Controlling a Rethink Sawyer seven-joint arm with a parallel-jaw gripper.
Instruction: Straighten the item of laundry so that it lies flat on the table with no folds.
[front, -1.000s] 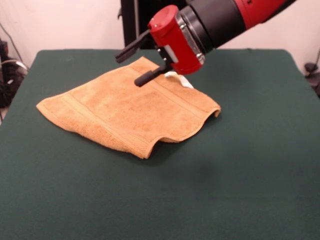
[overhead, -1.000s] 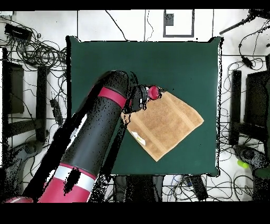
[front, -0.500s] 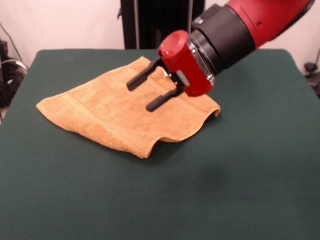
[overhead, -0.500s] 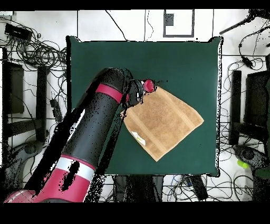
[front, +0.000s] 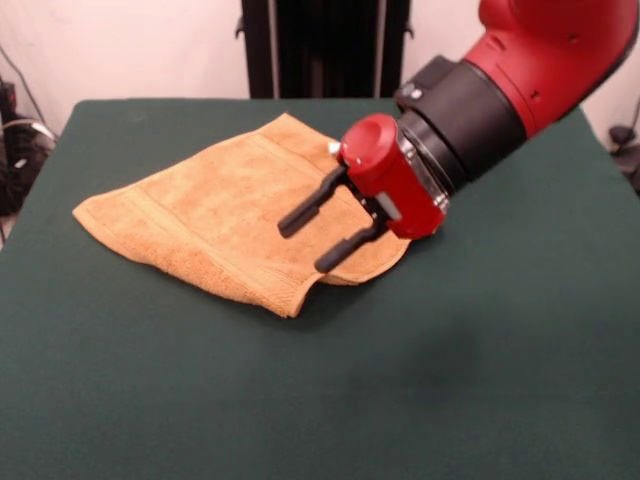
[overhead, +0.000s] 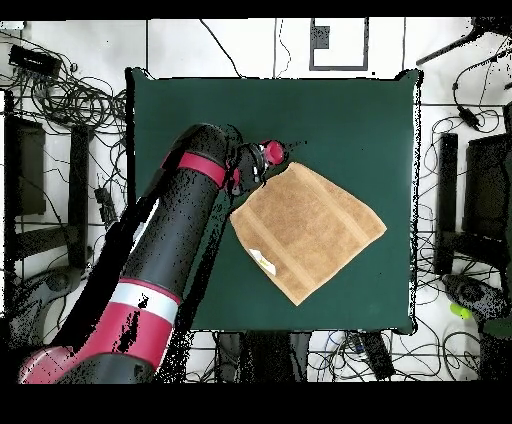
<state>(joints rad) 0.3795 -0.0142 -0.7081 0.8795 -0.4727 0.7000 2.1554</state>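
Note:
The orange-tan towel (front: 200, 215) lies on the dark green table (front: 450, 380), left of centre in the front view. It is mostly spread out, with a raised wave at its near edge (front: 305, 290). My gripper (front: 307, 246) is open and empty, its two black fingers pointing left well above the table, just past the towel's near corner. The red gripper head hides the towel's right corner. In the overhead view the towel (overhead: 315, 230) sits as a diamond with its white tag (overhead: 265, 263) at the lower left edge. There the gripper (overhead: 285, 152) is at the towel's upper left corner, above the table (overhead: 350, 110).
The robot's black pedestal (front: 320, 45) stands at the table's far side. Cables and equipment (overhead: 70, 100) lie on the floor around the table. The arm (overhead: 170, 260) crosses the table's left part in the overhead view.
My gripper has moved along the towel's right side toward the camera and lower, staying open. The towel has not moved.

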